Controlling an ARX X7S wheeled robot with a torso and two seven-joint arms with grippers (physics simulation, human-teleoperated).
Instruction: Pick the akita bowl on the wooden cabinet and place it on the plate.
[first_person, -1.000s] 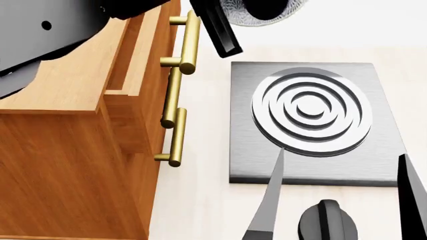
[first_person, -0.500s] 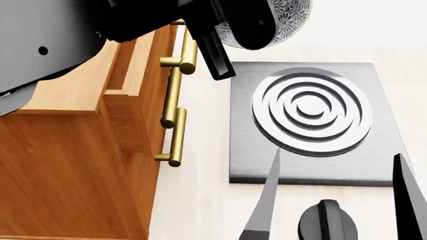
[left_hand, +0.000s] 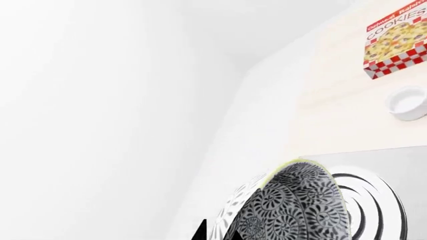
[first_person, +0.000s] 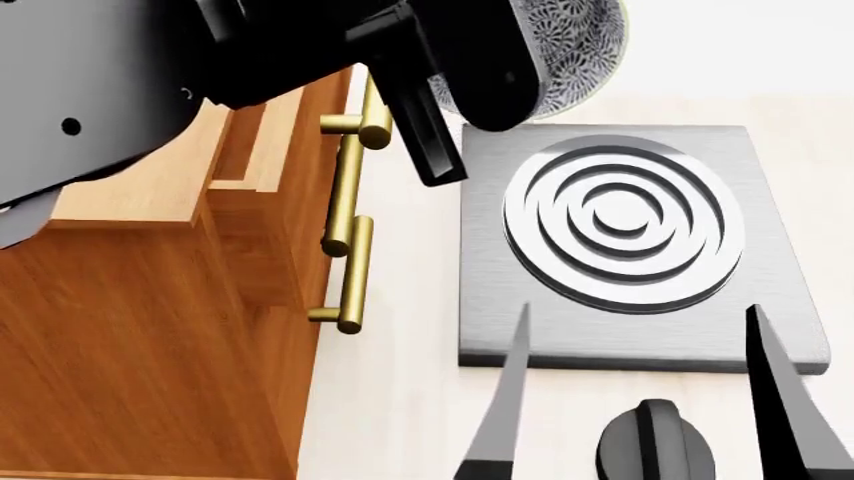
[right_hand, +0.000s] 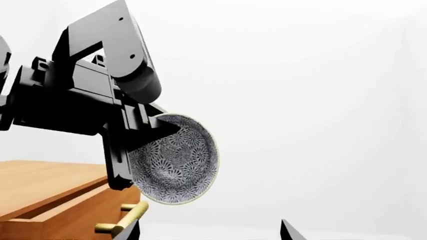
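1. the akita bowl (right_hand: 175, 159) is held in the air by the left hand (right_hand: 143, 135), whose fingers are closed on the bowl's rim; in the right wrist view the bowl is tipped on its side, its patterned inside facing the camera.
2. in the head view the bowl (first_person: 577, 45) is seen at the top of the picture, partly covered by the black body of the left hand (first_person: 454, 60); it hangs above the far edge of the dark square stove (first_person: 761, 260), clear of the wooden cabinet (first_person: 147, 330).
3. in the left wrist view the bowl's (left_hand: 300, 210) dark patterned inside fills the lower part of the picture, with the stove's ring burner (left_hand: 373, 200) behind it.
4. the wooden cabinet stands to the left of the stove on the pale desk (first_person: 387, 400), and its brass bar handles (first_person: 354, 260) face the stove.
5. the right hand (first_person: 634, 400) is open, its two fingers spread wide apart over the near edge of the stove with nothing between them; a black stove knob (first_person: 654, 440) is seen between the fingers.
6. farther off on the desk, a cookie box (left_hand: 395, 45) and a small plain white cup (left_hand: 407, 102) are shown in the left wrist view, just beside each other.
7. the plate is not seen in any view.
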